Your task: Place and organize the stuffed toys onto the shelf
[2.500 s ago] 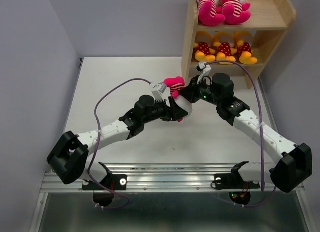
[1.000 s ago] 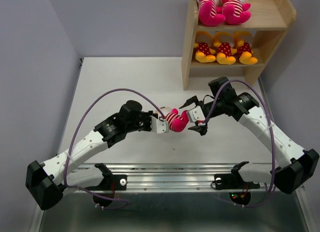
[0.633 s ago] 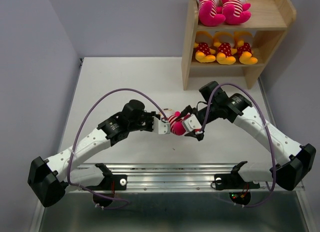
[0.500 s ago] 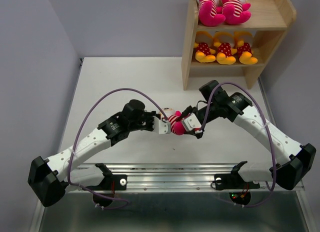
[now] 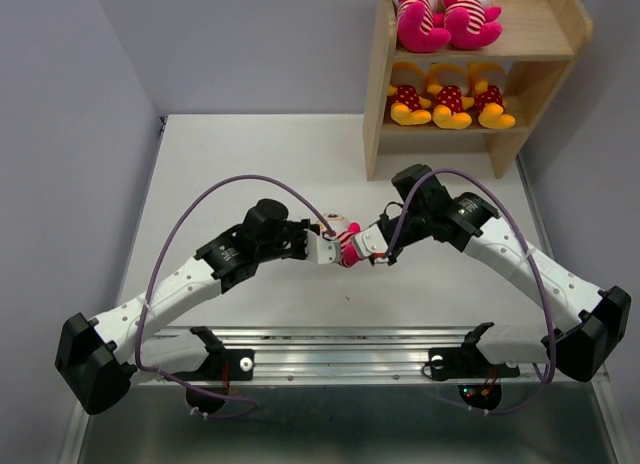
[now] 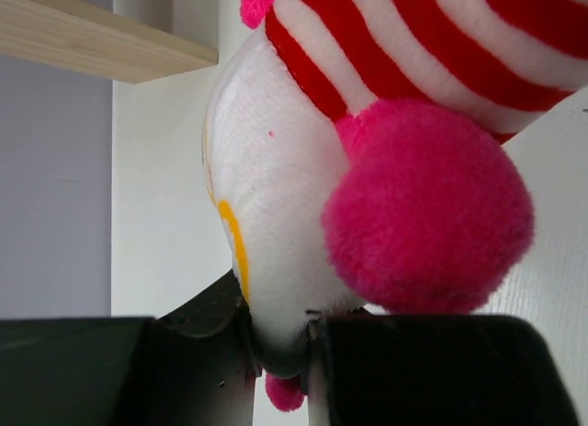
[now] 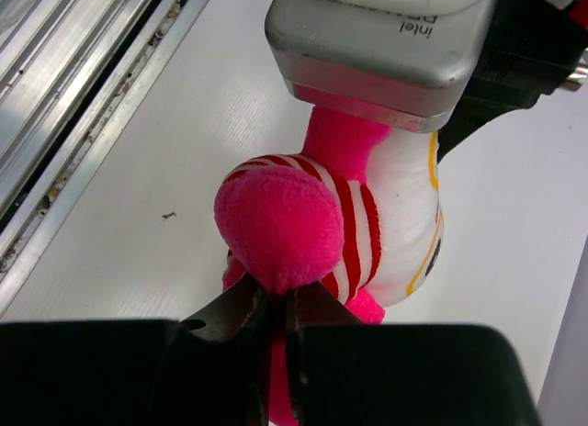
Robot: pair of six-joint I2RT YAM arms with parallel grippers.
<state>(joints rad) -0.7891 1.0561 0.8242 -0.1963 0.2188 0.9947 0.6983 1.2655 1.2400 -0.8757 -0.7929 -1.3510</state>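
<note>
Across the grey camera housing (image 7: pixel 386 31) in the right wrist view, the word "intel" reads upside down. A second line of print above it is cut off at the frame edge (the housing belongs to the left arm's wrist).

One container is in view: a light wooden shelf (image 5: pixel 545 29) with two tiers, standing at the far right of the white surface (image 5: pixel 250 164). Its upper tier holds two pink-and-white toys (image 5: pixel 420 14), side by side. Its lower tier holds three yellow-orange toys (image 5: pixel 450 101) in red, white-dotted outfits, lined up in a row.

That makes five toys on the shelf – the sixth, a striped toy (image 5: pixel 347 242) with a white head and pink limbs, is over the middle of the surface, well apart from the shelf. It hangs between the two grippers. The left gripper (image 5: pixel 336 242) is pinched narrow on the white head; the right gripper (image 5: pixel 372 248) is pinched narrow on a round pink limb.

Two purple cables (image 5: pixel 230 189) – one per arm – arch above the arms.
</note>
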